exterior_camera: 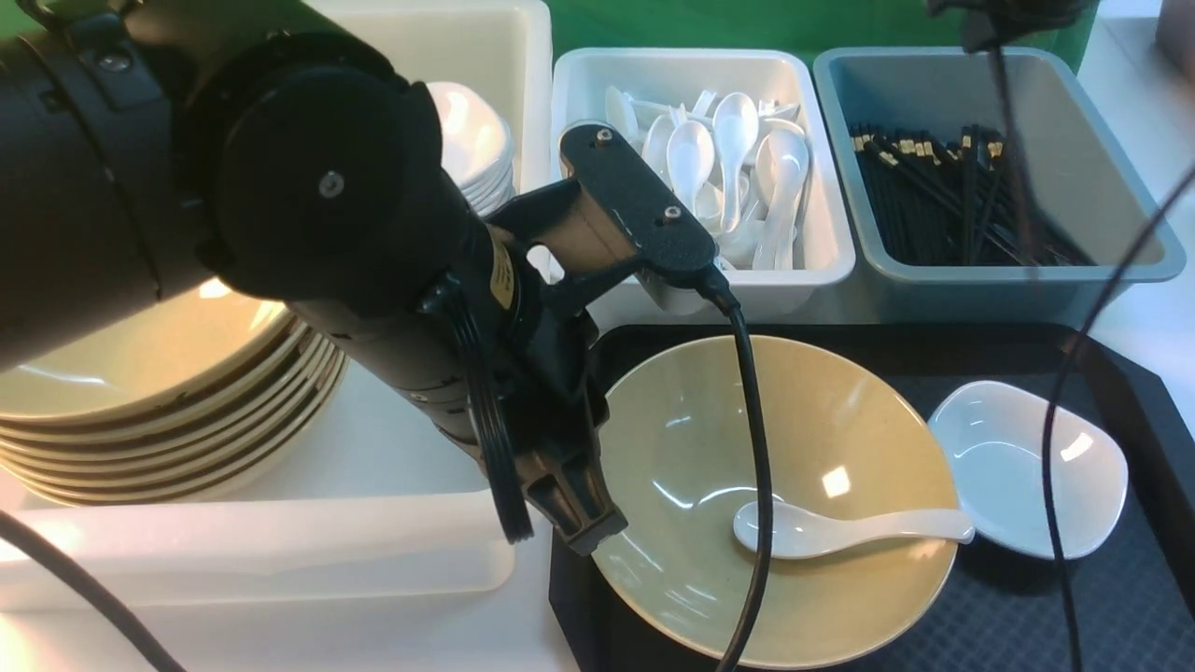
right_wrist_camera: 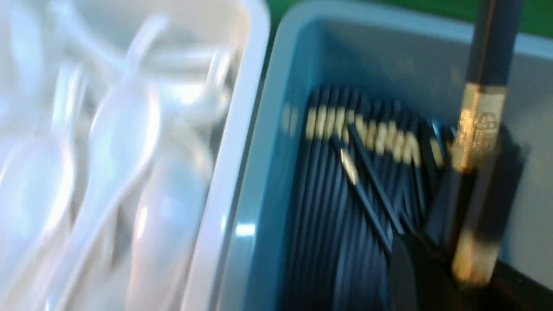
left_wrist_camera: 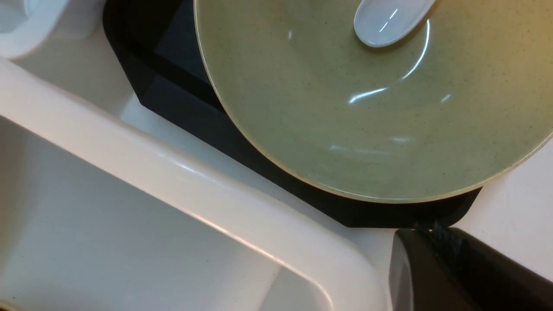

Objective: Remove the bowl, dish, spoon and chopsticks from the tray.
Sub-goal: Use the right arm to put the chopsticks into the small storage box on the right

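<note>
Pinching the chopsticks upright, the right gripper hangs over the grey-blue tub of black sticks. The left gripper is clenched, its tip at the 9 o'clock rim of the bowl. Inside the bowl lies the spoon, handle toward 3 o'clock. The dish sits just beside the bowl at 3 o'clock, both on the tray. A white tub of spoons stands at the bowl's 12 o'clock.
</note>
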Controlling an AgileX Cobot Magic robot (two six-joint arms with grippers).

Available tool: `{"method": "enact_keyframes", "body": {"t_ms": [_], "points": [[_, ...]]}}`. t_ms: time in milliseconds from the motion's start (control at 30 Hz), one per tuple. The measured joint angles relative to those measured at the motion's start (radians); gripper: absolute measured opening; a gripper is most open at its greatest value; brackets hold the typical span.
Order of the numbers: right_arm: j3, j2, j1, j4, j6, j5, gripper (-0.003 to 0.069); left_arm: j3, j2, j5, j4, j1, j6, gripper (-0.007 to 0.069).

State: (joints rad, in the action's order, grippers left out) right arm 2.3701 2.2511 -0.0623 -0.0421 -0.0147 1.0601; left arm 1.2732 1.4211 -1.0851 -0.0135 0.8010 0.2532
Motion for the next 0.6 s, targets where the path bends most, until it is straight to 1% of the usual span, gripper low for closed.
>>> {"method": "enact_keyframes", "body": {"t_ms": [33, 100, 133, 233, 367, 400, 467, 533, 567, 600], "points": [[0.014, 0.011, 0.002, -0.003, -0.003, 0.0, 0.0077, 0.0, 0.0, 0.0, 0.0, 0.0, 0.0, -0.0011], [0.177, 0.154, 0.026, -0.028, -0.062, -0.011, 0.0077, 0.0, 0.0, -0.012, 0.0, 0.0, 0.0, -0.0011], [0.189, 0.164, 0.028, -0.028, -0.067, -0.011, 0.0077, 0.0, 0.0, -0.013, 0.0, 0.0, 0.0, -0.0011], [0.347, 0.32, 0.06, -0.034, -0.144, -0.017, 0.0077, 0.0, 0.0, -0.043, 0.0, 0.0, -0.007, -0.0011], [0.387, 0.379, 0.07, -0.033, -0.156, 0.021, 0.0095, 0.0, 0.0, -0.054, 0.0, 0.0, -0.03, -0.0011], [0.389, 0.387, 0.071, -0.033, -0.152, 0.041, 0.0116, 0.0, 0.0, -0.054, 0.0, 0.0, -0.032, -0.0011], [0.395, 0.392, 0.071, -0.034, -0.147, 0.066, 0.0196, 0.0, 0.0, -0.053, 0.0, 0.0, -0.033, -0.0011], [0.397, 0.392, 0.071, -0.036, -0.147, 0.073, 0.0256, 0.0, 0.0, -0.053, 0.0, 0.0, -0.034, -0.0011], [0.401, 0.392, 0.071, -0.036, -0.147, 0.077, 0.0299, 0.0, 0.0, -0.053, 0.0, 0.0, -0.034, -0.0011], [0.413, 0.39, 0.071, -0.036, -0.149, 0.093, 0.0372, 0.0, 0.0, -0.053, 0.0, 0.0, -0.034, -0.0011]]}}
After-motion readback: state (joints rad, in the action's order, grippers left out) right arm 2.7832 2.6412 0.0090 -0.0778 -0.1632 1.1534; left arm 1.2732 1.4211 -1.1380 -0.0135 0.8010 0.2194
